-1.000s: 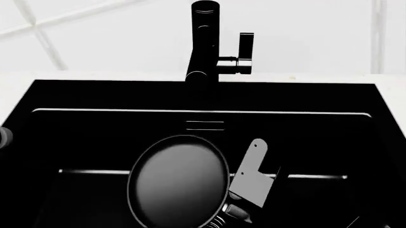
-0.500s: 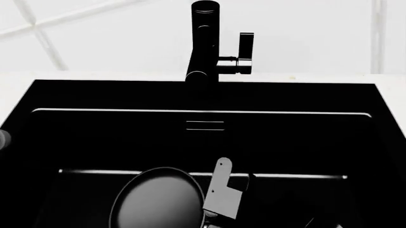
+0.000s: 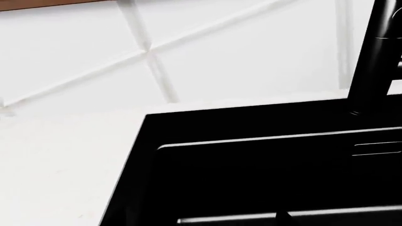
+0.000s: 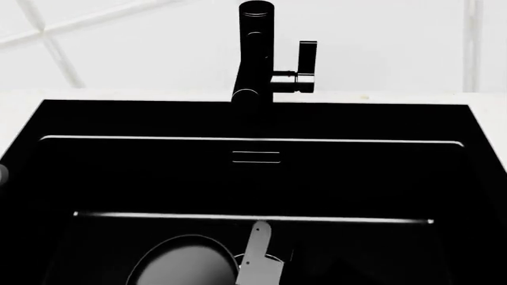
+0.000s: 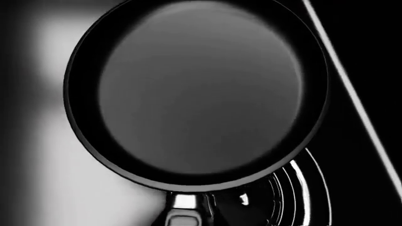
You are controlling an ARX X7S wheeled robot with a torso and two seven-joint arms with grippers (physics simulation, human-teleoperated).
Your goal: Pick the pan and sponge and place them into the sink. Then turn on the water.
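Pan held by its handle in right gripper, low inside sink near front wall; early release risks clatter onto drain. Left gripper open and empty.

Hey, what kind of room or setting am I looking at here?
Most likely a simulated kitchen: a deep black sink set in a white countertop, a tall black faucet behind it, and a frying pan.
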